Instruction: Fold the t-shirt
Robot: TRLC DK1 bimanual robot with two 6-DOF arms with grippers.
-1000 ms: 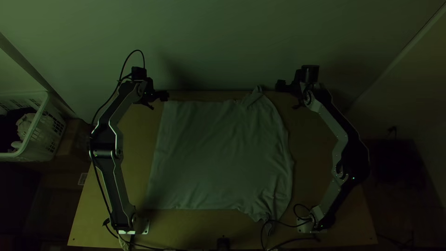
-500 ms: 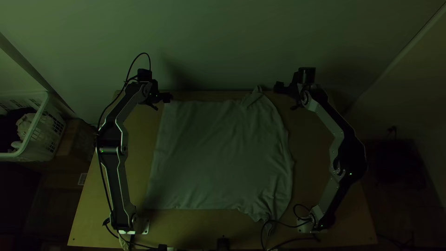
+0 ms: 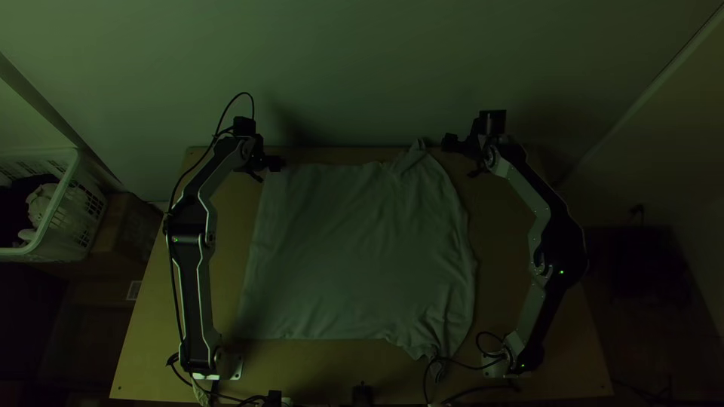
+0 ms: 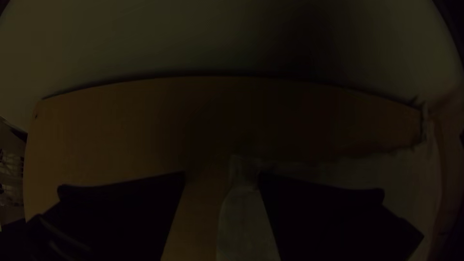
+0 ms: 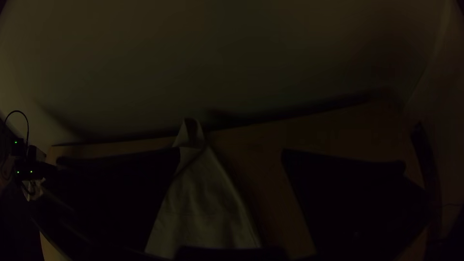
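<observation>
T-shirt (image 3: 354, 249): lying spread and unfolded across the worktop (image 3: 154, 347), hem end toward the left arm's side, shoulder end toward the right arm's.
Far sleeve (image 3: 411, 158): reaching the worktop's far edge, slightly rumpled.
Near sleeve (image 3: 436, 365): lying bunched beside the right arm's base, by a cable.
Change: both arms are moving inward; the left is arriving over the far hem corner (image 4: 243, 179), the right is edging closer to the far sleeve. The cloth is showing no shift.
Meaning: the arms are apparently lining up for a first grip along the far side; folding is not yet starting.
Left hand (image 4: 221, 176): standing wide open, the hem corner showing between its fingers, nothing pinched; contact cannot be confirmed.
Right hand (image 5: 232, 152): standing widely spread, holding nothing, hovering near the far sleeve.
Risk: closing too high could be missing the thin cloth.
White basket (image 3: 83, 215): standing beyond the worktop's left side, holding cloth items.
</observation>
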